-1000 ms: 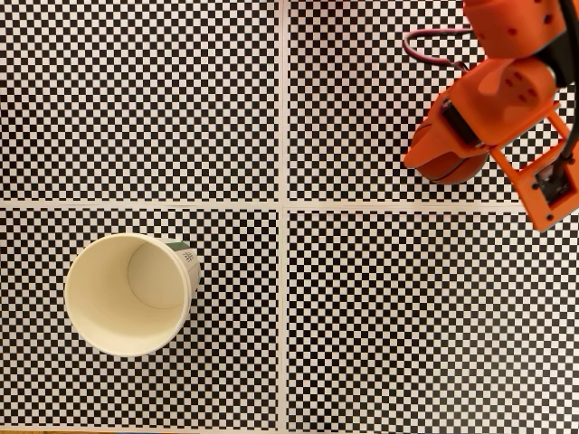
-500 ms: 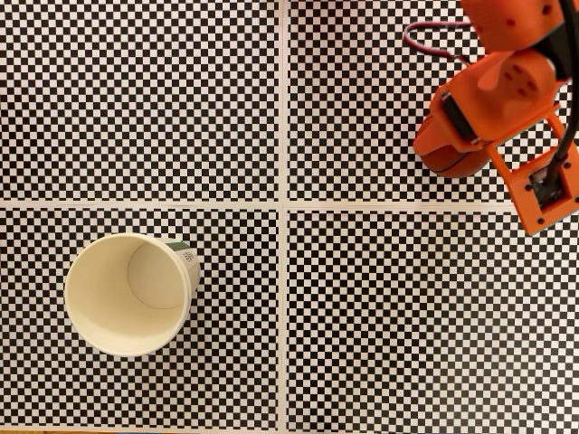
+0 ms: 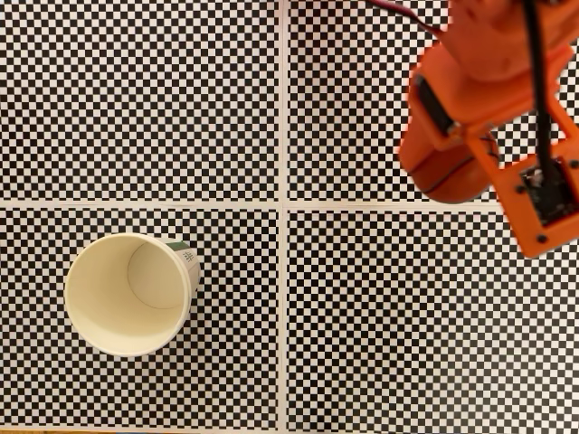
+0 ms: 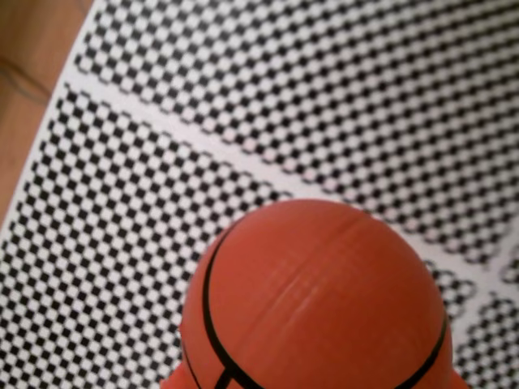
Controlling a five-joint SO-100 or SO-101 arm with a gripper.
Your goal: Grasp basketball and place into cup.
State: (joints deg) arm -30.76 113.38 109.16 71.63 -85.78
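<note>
The basketball [image 4: 316, 300], dark orange-red with black seams, looms large in the lower half of the wrist view. In the fixed view a dark sliver of the basketball [image 3: 455, 183] peeks out under my orange gripper [image 3: 443, 167] at the upper right. The gripper is shut on the ball and holds it above the mat. The cream-white cup [image 3: 99, 303] stands upright at the lower left of the fixed view, mouth up and nothing inside, with a green-and-white patch on its right wall. It is far left of and below the gripper.
A black-and-white checkered mat [image 3: 380, 316] covers the table, split by white bands [image 3: 284, 136] into four panels. Bare wooden tabletop [image 4: 28, 57] shows at the upper left of the wrist view. A red cable [image 3: 409, 14] runs at the arm's top.
The arm has risen toward the fixed camera and looks larger. The ball has come up with it, shifting slightly left. The cup has not moved.
</note>
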